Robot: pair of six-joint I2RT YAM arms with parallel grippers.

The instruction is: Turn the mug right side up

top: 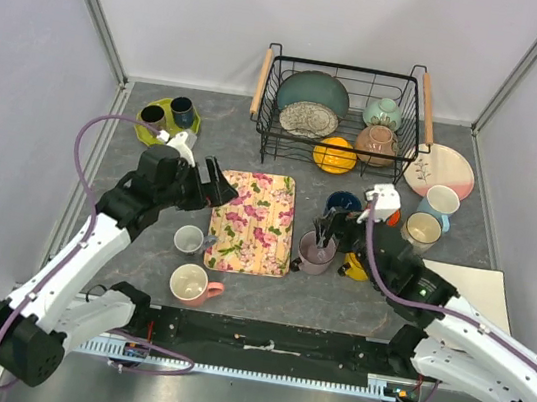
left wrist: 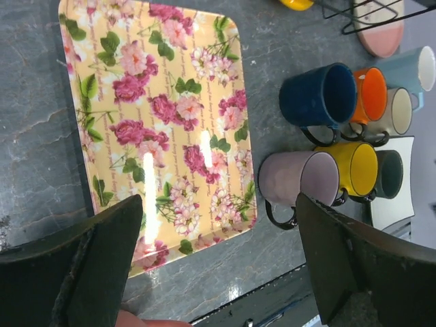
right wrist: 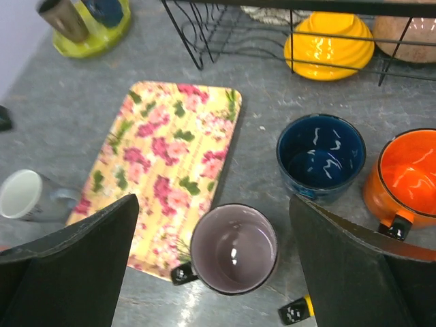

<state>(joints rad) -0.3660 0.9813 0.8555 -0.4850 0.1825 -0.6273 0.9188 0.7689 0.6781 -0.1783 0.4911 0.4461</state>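
A tray [top: 253, 221] lies mid-table [top: 465, 241], with a wire basket [top: 347, 69] behind it holding plates and bowls, and a plate [top: 440, 169] on the table just right of the basket. A cluster of mugs [left wrist: 354, 167] stands right of the tray. A mug [top: 189, 240] sits just left of the tray's near corner, a second mug [top: 190, 283] lies nearer the front edge, and a dish [top: 165, 103] carrying two cups sits at the far left.

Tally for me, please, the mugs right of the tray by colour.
Navy mug: 1
Orange mug: 1
Cream mug: 1
Light blue mug: 1
Lilac mug: 1
Yellow mug: 1
Dark mug: 1
Total: 7
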